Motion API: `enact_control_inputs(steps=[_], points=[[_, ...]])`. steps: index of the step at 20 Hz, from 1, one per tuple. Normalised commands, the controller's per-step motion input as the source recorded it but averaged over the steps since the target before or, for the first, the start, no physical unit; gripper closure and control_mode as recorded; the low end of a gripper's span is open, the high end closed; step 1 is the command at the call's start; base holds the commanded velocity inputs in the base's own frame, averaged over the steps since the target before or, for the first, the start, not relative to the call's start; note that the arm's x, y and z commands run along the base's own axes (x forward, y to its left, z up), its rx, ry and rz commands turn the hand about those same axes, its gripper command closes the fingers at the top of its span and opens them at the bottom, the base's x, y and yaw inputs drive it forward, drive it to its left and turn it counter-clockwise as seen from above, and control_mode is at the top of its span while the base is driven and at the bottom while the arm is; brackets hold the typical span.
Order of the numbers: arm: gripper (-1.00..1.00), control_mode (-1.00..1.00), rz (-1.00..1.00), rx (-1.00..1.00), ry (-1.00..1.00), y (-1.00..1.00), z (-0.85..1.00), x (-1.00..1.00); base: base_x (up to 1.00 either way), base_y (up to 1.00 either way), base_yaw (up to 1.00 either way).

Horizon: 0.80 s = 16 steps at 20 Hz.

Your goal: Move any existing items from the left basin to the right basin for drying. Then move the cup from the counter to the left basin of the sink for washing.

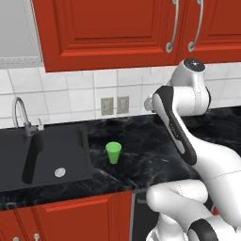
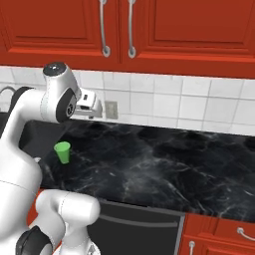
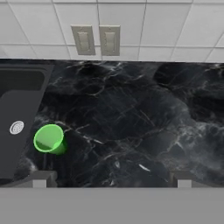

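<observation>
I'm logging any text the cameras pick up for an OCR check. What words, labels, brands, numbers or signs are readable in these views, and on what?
None: no readable text in any view.
The green cup is plain, with no print.
The two wall plates on the tiled backsplash bear no lettering.
The red cabinets, the counter and the sink carry no label or brand.

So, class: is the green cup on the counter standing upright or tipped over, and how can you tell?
Upright. The green cup stands on its narrower base on the counter with its open rim facing up; the hand view looks down into its mouth.
</observation>
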Motion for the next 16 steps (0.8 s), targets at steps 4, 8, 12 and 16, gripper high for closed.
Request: enact_control_inputs(steps=[4,8,12,16], points=[[-1.0,1.0,0.0,0.0,0.0,0.0,0.0,0.0,-0.37,0.32,0.0],[-1.0,1.0,0.0,0.0,0.0,0.0,0.0,0.0,-0.17,0.48,0.0],[-1.0,1.0,0.0,0.0,0.0,0.0,0.0,0.0,-0.06,0.68,0.0],[-1.0,1.0,0.0,0.0,0.0,0.0,0.0,0.0,0.0,0.82,-0.01]])
